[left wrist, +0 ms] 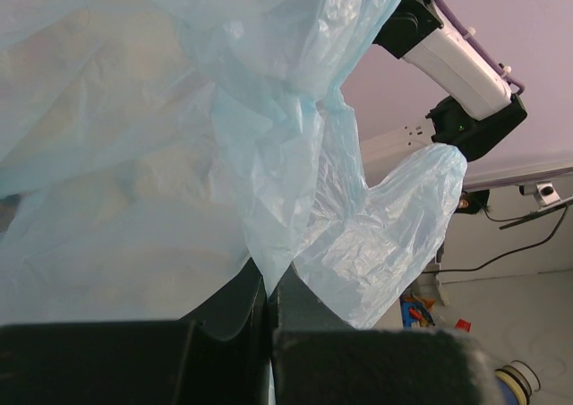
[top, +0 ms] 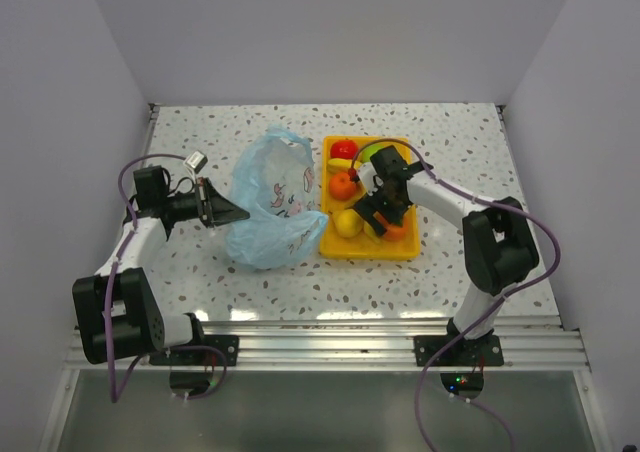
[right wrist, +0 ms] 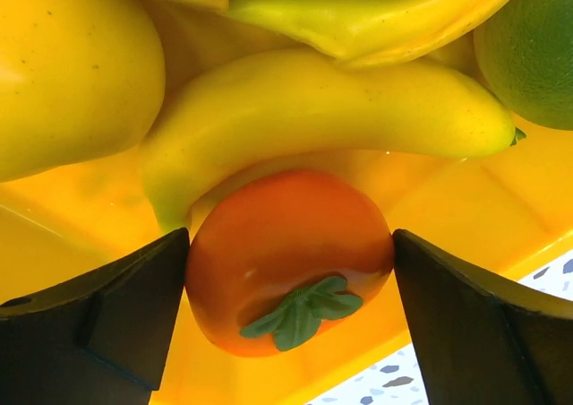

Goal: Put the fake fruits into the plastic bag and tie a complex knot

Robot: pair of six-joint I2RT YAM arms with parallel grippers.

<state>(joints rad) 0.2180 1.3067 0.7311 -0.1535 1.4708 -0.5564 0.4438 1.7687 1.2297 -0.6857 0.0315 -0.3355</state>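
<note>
The plastic bag [left wrist: 161,154] is thin, crinkled, translucent film. The orange fruit [right wrist: 286,244] and banana [right wrist: 331,109] are smooth, glossy plastic, as is the yellow tray [top: 368,249]. The table [top: 470,142] looks like smooth speckled stone, perhaps laminate

light-blue see-through bag [top: 270,197] is held crumpled in the left gripper, cartoon print up, just left of the yellow tray [top: 368,256]; the fruits sit in that tray: red apple [top: 344,150], green lime [top: 372,152], orange [top: 343,184], lemon [top: 347,223]; a banana [right wrist: 322,118] curves over a green-leafed orange fruit [right wrist: 286,262]
</note>
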